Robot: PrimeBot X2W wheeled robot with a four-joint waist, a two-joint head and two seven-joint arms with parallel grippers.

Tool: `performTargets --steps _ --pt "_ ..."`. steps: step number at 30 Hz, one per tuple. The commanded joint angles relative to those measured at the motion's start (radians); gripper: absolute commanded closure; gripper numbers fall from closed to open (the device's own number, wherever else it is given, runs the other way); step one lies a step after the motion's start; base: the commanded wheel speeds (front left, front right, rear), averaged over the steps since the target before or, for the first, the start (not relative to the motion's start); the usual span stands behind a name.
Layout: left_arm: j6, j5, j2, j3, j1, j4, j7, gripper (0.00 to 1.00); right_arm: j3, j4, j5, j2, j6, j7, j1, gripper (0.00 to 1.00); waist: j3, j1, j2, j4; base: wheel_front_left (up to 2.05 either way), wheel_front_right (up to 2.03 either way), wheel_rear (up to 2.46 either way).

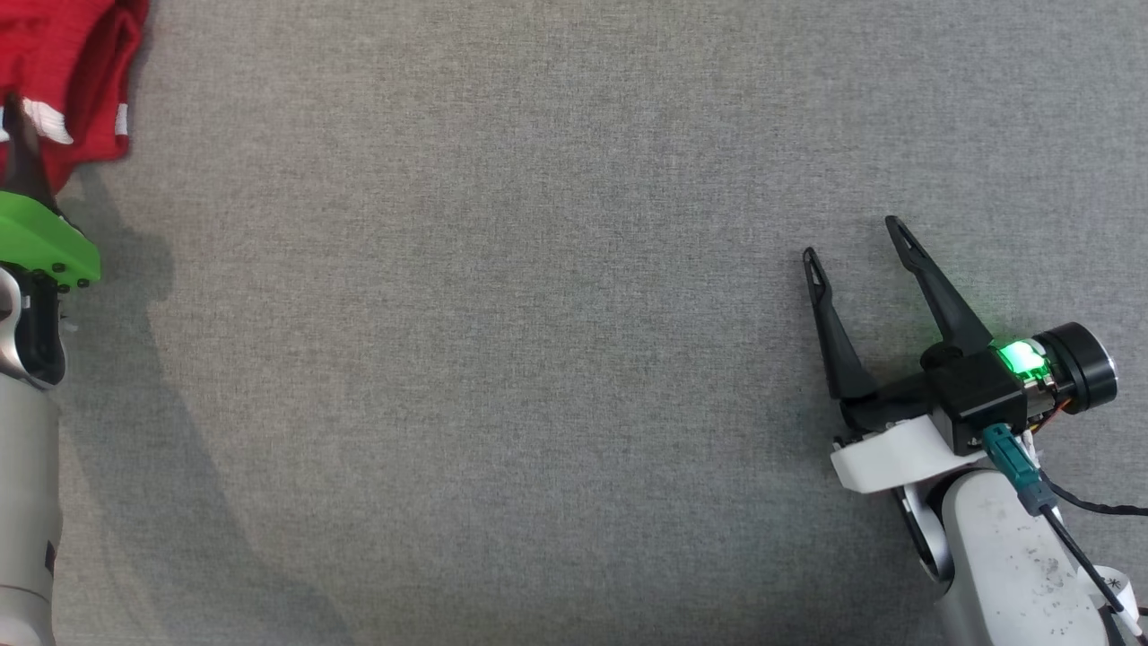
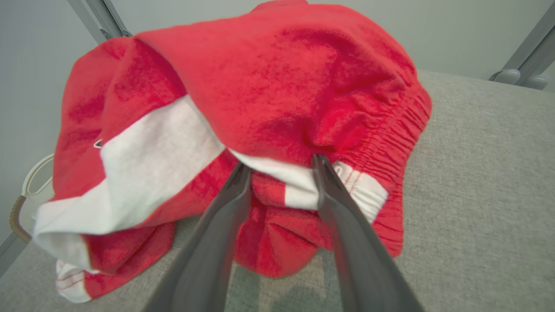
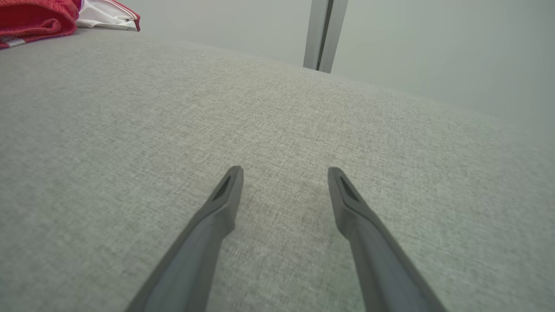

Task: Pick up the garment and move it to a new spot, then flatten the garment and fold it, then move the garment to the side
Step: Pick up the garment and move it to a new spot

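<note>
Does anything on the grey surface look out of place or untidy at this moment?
Only the red garment: it lies crumpled in a heap at the far left of the grey surface, its folds overlapping and its white bands twisted. Nothing looks spilled or damaged.

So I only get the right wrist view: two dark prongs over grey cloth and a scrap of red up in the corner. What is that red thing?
Observer: The left wrist view shows it up close: a crumpled red garment with white panels and an elastic waistband, heaped on the grey surface.
Operator: Is the other arm near it?
Observer: Yes. The left gripper has its fingers pushed into the heap, apart, with a white-edged fold between them.
Operator: And mine?
Observer: In the head view the right gripper is open at the lower right, far from the garment in the upper left corner.
</note>
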State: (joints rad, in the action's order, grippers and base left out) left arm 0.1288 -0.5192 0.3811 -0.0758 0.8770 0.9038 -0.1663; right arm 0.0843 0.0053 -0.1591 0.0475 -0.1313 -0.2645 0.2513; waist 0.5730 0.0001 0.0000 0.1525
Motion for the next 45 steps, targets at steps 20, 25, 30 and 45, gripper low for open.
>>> performTargets --steps 20,25,30,45 --pt "0.003 -0.072 0.148 -0.216 0.018 -0.057 -0.072 1.00 0.033 0.064 0.106 0.005 0.001 0.000 -0.050 0.00 -0.242 -0.0001 0.0000 -0.039 0.00 0.00 0.00" --pt "0.003 -0.067 0.200 -0.287 0.027 -0.162 -0.049 1.00 0.022 0.078 0.147 0.005 0.001 -0.001 -0.083 0.00 -0.341 -0.0001 0.0000 -0.060 0.00 0.00 0.00" --pt "0.003 -0.075 0.248 -0.369 0.021 -0.318 0.022 1.00 0.000 0.088 0.166 0.005 0.001 -0.001 -0.126 0.00 -0.426 -0.0001 0.0000 -0.089 0.00 0.00 0.00" --pt "-0.023 -0.098 0.100 -0.530 -0.096 -0.661 0.164 1.00 -0.033 0.086 0.181 0.005 0.001 -0.001 -0.163 0.00 -0.444 -0.0001 0.0000 -0.221 0.00 0.00 0.00"
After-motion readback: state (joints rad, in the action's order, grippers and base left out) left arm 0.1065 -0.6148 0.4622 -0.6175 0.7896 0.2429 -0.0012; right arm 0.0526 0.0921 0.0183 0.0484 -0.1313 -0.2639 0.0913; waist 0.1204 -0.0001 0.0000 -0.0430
